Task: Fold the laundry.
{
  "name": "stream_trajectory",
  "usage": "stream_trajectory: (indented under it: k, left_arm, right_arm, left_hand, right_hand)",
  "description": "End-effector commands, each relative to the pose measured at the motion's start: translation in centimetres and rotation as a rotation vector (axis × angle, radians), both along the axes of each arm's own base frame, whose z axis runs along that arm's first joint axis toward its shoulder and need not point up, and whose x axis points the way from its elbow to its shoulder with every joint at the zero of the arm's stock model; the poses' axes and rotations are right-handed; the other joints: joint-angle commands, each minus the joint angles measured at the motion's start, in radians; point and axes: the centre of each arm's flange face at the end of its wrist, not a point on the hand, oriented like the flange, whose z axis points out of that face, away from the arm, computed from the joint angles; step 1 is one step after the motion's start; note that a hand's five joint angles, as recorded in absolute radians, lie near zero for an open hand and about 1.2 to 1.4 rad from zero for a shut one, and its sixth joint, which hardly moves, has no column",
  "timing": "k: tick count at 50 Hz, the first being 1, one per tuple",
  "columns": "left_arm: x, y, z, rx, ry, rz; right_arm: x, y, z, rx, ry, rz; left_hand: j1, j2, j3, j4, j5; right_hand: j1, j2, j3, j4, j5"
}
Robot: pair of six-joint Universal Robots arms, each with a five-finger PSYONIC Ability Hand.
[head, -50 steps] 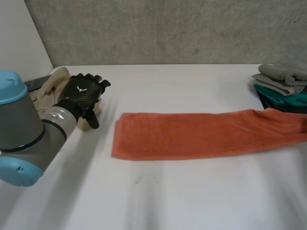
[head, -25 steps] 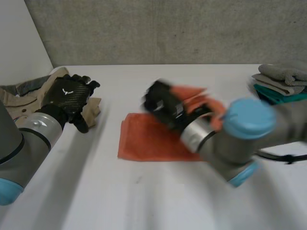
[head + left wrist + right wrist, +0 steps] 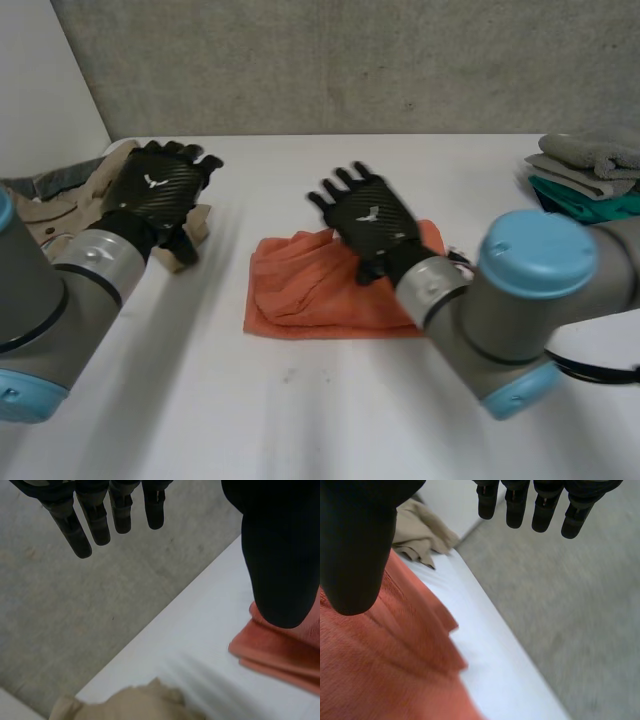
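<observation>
White table point(image 3: 300, 420) holds orange towel point(image 3: 295, 295) beneath the right hand point(image 3: 372, 226).

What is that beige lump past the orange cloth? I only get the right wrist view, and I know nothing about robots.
Observer: A heap of beige clothes at the left end of the table. The left robot hand is over it, fingers straight.
Visitor: Is the orange cloth folded?
Observer: Doubled over but rumpled. The orange towel lies mid-table, with the right robot hand open above it.
Visitor: Anything else around?
Observer: A stack of folded grey and teal cloths sits at the right end.
</observation>
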Motion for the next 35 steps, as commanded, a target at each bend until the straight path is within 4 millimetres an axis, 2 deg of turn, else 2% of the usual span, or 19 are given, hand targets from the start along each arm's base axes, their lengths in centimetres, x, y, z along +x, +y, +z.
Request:
stream_trajectory:
  k: [1, 3, 6, 7, 11, 16, 21, 26, 28, 33, 35]
  left_arm:
    - [-5.0, 2.1, -1.2, -0.025, 0.01, -0.156]
    - [-7.0, 2.7, -2.2, -0.028, 0.005, -0.213]
    - [-8.7, 2.8, -3.6, -0.023, -0.003, -0.25]
    - [-9.7, 2.5, -4.5, -0.015, -0.005, -0.264]
    - [-11.6, 1.2, -7.0, 0.006, -0.025, -0.271]
    - [-12.8, -1.3, -8.7, -0.004, -0.023, -0.207]
    - [-12.5, -3.6, -9.3, -0.035, -0.043, -0.073]
    - [-10.6, -5.2, -10.2, -0.05, -0.137, 0.038]
    - [-10.1, -5.2, -10.7, -0.038, -0.172, 0.059]
    - [-8.4, -3.5, -12.0, 0.041, -0.267, 0.132]
    - [-7.6, -2.4, -10.9, 0.058, -0.282, 0.161]
  right_arm:
    - [-4.8, -0.6, -1.8, 0.238, 0.032, -0.144]
    - [-6.4, -1.1, -2.9, 0.257, 0.077, -0.191]
    - [-7.2, -1.1, -3.7, 0.24, 0.123, -0.208]
    - [-7.3, -1.1, -3.9, 0.235, 0.128, -0.208]
    - [-7.5, -1.2, -4.4, 0.216, 0.129, -0.232]
    - [-7.6, -1.8, -5.1, 0.186, 0.14, -0.282]
    - [-7.7, -2.0, -6.0, 0.189, 0.147, -0.297]
    - [-7.6, -2.2, -6.6, 0.187, 0.15, -0.297]
    - [-7.5, -2.3, -6.8, 0.182, 0.154, -0.297]
    - [-8.0, -2.6, -7.0, 0.147, 0.202, -0.306]
    - [-8.3, -2.7, -7.0, 0.139, 0.221, -0.309]
  left_hand:
    - [-0.002, -0.005, -0.013, 0.0, -0.014]
    - [0.003, 0.001, -0.007, 0.006, -0.009]
    - [0.006, 0.004, -0.004, 0.009, -0.006]
    - [0.009, 0.007, -0.001, 0.011, -0.003]
    - [0.015, 0.013, 0.005, 0.017, 0.003]
    - [0.027, 0.025, 0.017, 0.029, 0.015]
    - [0.047, 0.045, 0.037, 0.05, 0.036]
    - [0.045, 0.042, 0.034, 0.047, 0.033]
    - [0.045, 0.042, 0.034, 0.047, 0.033]
    - [0.042, 0.039, 0.031, 0.044, 0.03]
    - [0.036, 0.033, 0.025, 0.038, 0.024]
  right_hand:
    - [-0.048, -0.036, -0.034, -0.041, -0.049]
    - [-0.048, -0.036, -0.034, -0.041, -0.049]
    - [-0.048, -0.036, -0.034, -0.041, -0.049]
    - [-0.048, -0.036, -0.034, -0.041, -0.049]
    - [-0.048, -0.036, -0.034, -0.041, -0.049]
    - [0.088, 0.1, 0.102, 0.095, 0.087]
    - [0.238, 0.25, 0.252, 0.245, 0.237]
    - [0.481, 0.493, 0.495, 0.489, 0.48]
    - [0.608, 0.619, 0.621, 0.615, 0.606]
    - [1.173, 1.184, 1.186, 1.18, 1.171]
    - [1.174, 1.186, 1.188, 1.181, 1.173]
